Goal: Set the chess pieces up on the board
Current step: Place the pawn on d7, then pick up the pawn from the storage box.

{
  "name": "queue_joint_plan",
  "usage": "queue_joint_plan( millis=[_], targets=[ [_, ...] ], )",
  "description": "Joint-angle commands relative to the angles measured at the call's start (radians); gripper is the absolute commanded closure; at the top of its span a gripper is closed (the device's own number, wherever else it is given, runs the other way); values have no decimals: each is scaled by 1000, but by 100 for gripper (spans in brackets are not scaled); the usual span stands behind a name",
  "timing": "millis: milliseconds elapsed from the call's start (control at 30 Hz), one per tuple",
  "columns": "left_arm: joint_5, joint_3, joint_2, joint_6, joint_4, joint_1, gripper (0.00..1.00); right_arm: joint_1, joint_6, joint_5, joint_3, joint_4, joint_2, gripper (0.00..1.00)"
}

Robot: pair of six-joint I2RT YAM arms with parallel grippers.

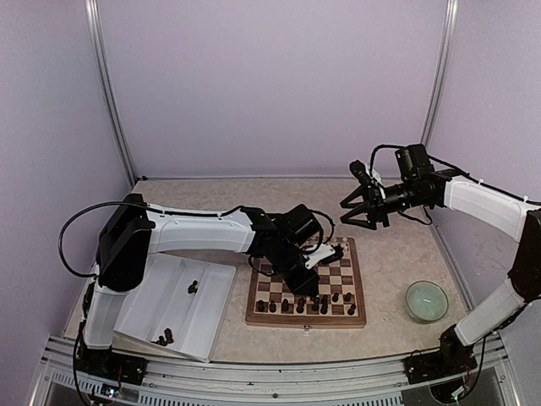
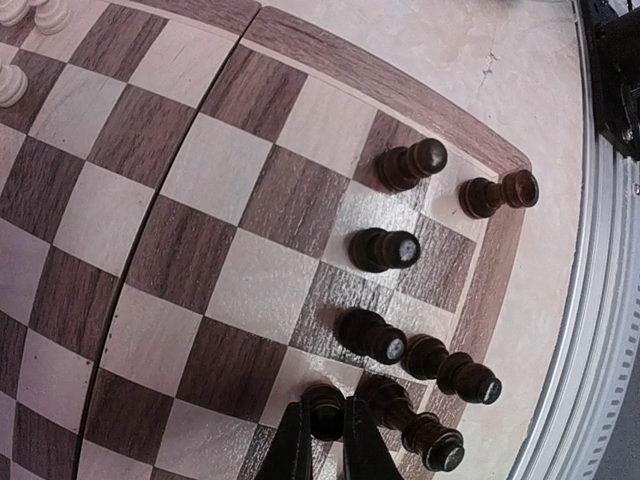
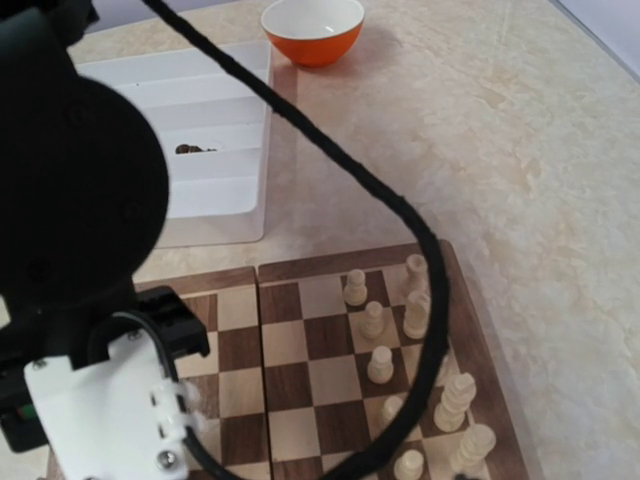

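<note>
Nearest the arm bases, on the left, sits a white divided tray (image 1: 152, 296). It has a few loose dark figures (image 1: 193, 288) lying in its compartments. Over on the right there's a pale green bowl (image 1: 427, 301) on the table (image 1: 397, 254), well apart from everything else.

Between them is the board (image 1: 304, 322), lying flat. The chess pieces (image 1: 285, 304) that are on it stand upright. Most are along the nearest row, with a few in the second row toward the right corner. The left wrist view shows seven of them bunched near that corner, some just beside the frame.

The left arm stretches across above the tray, and the left gripper (image 2: 326, 405) is down over the near half of the board. Its fingers (image 2: 296, 445) are pressed in on either side of one dark piece (image 2: 325, 414), so it's pinching that one. The piece is over a cream square, right next to a neighbour. Whether its base touches the wood, can't tell.

Further back, the cream figures (image 3: 380, 365) are clustered by the far right corner of the board. A black cable (image 3: 400, 215) from the left arm loops over them in the right wrist view.

Past the board's far edge, the right gripper (image 1: 359, 205) hangs up in the air, touching nothing. Honestly can't tell whether its jaws are spread or together. The right wrist view also catches an orange bowl (image 3: 312, 30) on the table just beyond the end of the tray.
</note>
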Motion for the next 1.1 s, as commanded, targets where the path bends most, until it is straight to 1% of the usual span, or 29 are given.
queue_joint_plan(
  millis=[0, 133, 267, 367, 600, 700, 800, 933, 1067],
  targets=[
    [13, 29, 19, 12, -24, 1, 95, -5, -11, -1, -8, -25, -15, 44],
    [9, 29, 21, 10, -28, 2, 91, -4, -12, -4, -7, -28, -13, 44],
    [-3, 29, 21, 10, -30, 1, 83, -5, -14, -6, -8, -29, -12, 44],
    [-8, 31, 19, 10, -31, 0, 80, -5, -14, -6, -5, -31, -12, 44],
    [-15, 37, -8, 4, -44, -2, 77, -5, -15, -7, -4, -34, -8, 44],
    [-83, 28, -70, -10, -87, -3, 76, -5, -15, -7, -5, -34, -8, 44],
    [-174, -47, -173, -47, -90, 3, 71, -5, -18, -9, -5, -38, -4, 44],
    [-311, -205, -373, -206, -70, 50, 68, -5, -27, -9, 3, -50, 6, 44],
    [-457, -432, -508, -397, -64, 143, 69, -5, -31, -9, 8, -58, 7, 44]
  ],
)
